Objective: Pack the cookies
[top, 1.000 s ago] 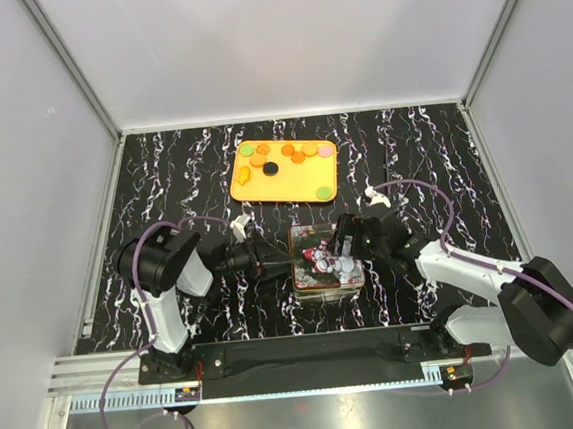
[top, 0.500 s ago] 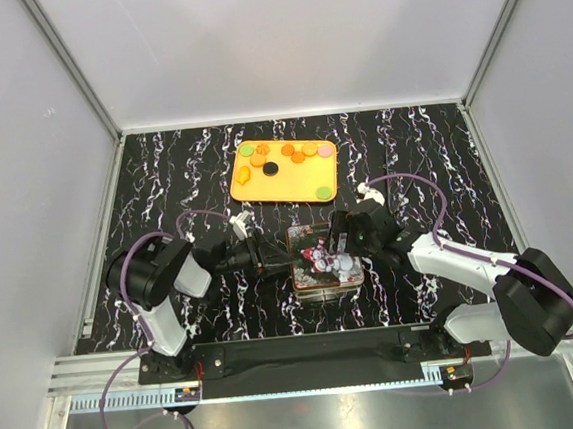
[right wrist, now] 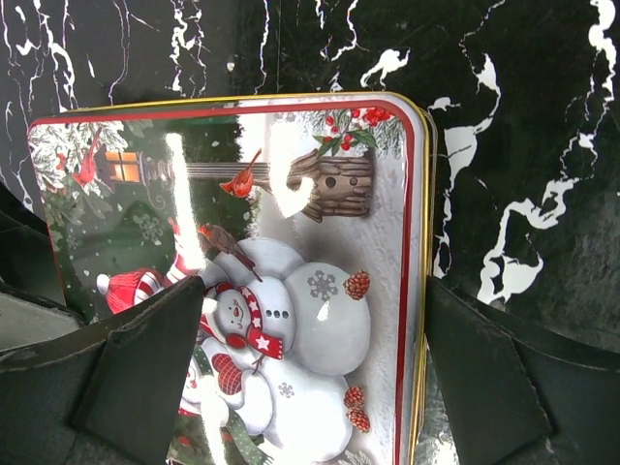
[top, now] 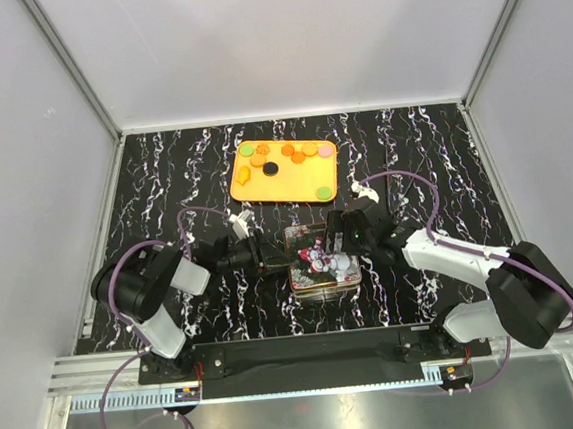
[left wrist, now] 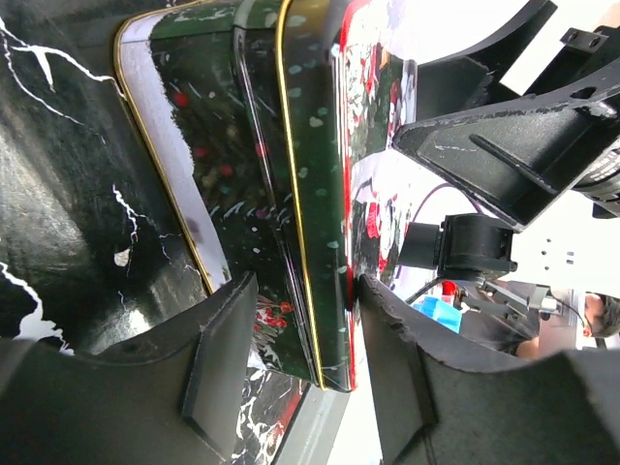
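The cookies are small orange, green, pink and black discs lying on an orange tray at the back. A closed Christmas tin with a snowman lid stands in front of the tray. My left gripper straddles the tin's left edge, one finger on the lid top and the other against the base. My right gripper is open over the lid; one finger is at the tin's outer rim and the other is over the lid.
The table is black marble-patterned with white walls on three sides. The right arm's cable loops to the right of the tin. The tray stands close behind the tin.
The right gripper has stayed nearly in place over the lid. The left arm's elbow has swung left while its gripper stays at the tin's edge. The tin has shifted slightly left.
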Robot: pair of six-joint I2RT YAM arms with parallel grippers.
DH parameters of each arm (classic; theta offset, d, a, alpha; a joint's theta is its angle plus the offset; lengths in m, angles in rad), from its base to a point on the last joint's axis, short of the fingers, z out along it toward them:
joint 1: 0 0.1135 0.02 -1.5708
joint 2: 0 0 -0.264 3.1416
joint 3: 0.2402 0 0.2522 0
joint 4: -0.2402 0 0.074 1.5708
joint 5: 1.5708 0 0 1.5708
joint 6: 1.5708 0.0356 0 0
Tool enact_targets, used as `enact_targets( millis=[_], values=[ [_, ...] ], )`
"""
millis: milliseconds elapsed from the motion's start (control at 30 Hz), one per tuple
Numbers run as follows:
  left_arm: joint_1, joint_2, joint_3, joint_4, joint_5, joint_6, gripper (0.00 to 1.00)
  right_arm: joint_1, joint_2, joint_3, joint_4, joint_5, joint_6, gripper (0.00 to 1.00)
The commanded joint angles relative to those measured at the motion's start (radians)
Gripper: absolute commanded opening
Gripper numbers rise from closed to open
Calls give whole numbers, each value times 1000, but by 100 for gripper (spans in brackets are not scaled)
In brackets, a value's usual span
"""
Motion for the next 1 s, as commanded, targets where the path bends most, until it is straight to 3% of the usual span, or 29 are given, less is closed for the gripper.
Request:
enact_targets(
  millis=[0, 233, 333, 433, 733, 967],
  values=[
    [-19, -21, 30, -36, -50, 46, 49, 33, 50, 32, 9, -84, -9, 98],
    [-76, -62, 55, -217, -142, 75, 34, 34, 81, 57, -20, -70, -28, 99],
    [-128, -76, 56, -218, -185, 62, 31, 34, 97, 83, -34, -74, -51, 100],
    [-139, -137, 45, -254, -219, 57, 42, 31, 109, 98, -42, -78, -68, 100],
    [-139, -360, 191, -601, -306, 207, 72, 33, 104, 109, -45, -85, -120, 100],
    [-111, -387, 263, -736, -366, 252, 78, 34, 101, 110, -45, -85, -129, 100]
  ],
)
